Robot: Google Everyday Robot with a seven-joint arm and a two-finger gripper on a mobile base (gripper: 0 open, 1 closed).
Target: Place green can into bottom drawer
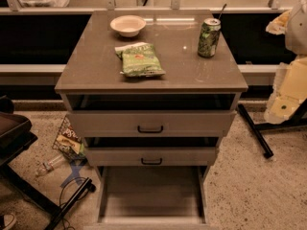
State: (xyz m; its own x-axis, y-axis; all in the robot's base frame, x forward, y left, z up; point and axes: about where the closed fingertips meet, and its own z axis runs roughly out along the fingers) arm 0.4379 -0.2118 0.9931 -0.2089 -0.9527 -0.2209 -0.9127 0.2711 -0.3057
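Observation:
The green can stands upright on the grey cabinet top, near its back right corner. It has a mottled green-and-white label and a silver top. The bottom drawer is pulled out toward me and shows a plain grey floor with nothing in it. My gripper is at the right edge of the view, at the end of the cream-coloured arm. It is to the right of the can, beyond the cabinet's edge and apart from the can, and it holds nothing that I can see.
A flat green chip bag and a white bowl lie on the cabinet top. The two upper drawers stand slightly open. A snack bag, a plastic bottle and black stand legs are on the floor at the left. A black bar lies at the right.

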